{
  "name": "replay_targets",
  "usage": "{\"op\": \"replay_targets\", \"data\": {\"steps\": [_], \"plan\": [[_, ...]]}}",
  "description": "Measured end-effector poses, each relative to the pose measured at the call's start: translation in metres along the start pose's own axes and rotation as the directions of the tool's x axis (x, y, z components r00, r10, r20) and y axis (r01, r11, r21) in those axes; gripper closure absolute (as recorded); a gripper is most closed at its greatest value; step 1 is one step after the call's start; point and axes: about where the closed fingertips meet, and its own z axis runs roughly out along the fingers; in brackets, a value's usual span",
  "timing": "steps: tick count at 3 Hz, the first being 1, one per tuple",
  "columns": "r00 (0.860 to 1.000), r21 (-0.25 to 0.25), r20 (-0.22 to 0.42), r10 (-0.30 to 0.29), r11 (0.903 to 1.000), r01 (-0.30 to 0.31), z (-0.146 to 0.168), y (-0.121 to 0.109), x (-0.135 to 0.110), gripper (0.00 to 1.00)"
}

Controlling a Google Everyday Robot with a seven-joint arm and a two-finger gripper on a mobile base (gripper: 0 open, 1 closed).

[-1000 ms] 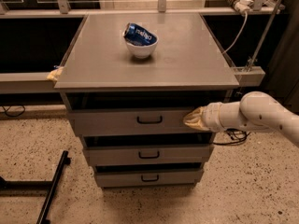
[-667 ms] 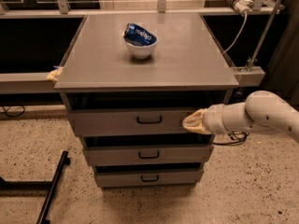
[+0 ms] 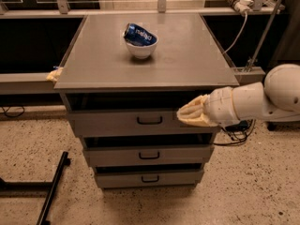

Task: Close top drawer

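Since a second ago, the gripper (image 3: 182, 114) has been rising and shifting slightly leftward in front of the top drawer (image 3: 108, 123), and it is now sitting nearer the dark loop handle (image 3: 149, 120), just to that handle's right. The white arm (image 3: 262, 100) is reaching in from the right edge, roughly level, with its tan fingers (image 3: 194, 116) pressed together into a blunt wedge (nothing is being pinched) whose tip is clear of the drawer's grey front. That drawer is standing slightly out from the grey cabinet (image 3: 187, 60), showing a dark gap above its front, over the two lower drawers (image 3: 117, 156). On the cabinet top, a white bowl (image 3: 141, 48) is holding a crumpled blue package (image 3: 139, 34), resting where it was.
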Motion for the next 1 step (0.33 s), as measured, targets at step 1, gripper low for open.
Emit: {"op": "replay_targets", "data": {"steps": [1], "plan": [[1.0, 0.002, 0.002, -0.013, 0.9999, 0.013, -0.0042, -0.0027, -0.0078, 0.82]]}}
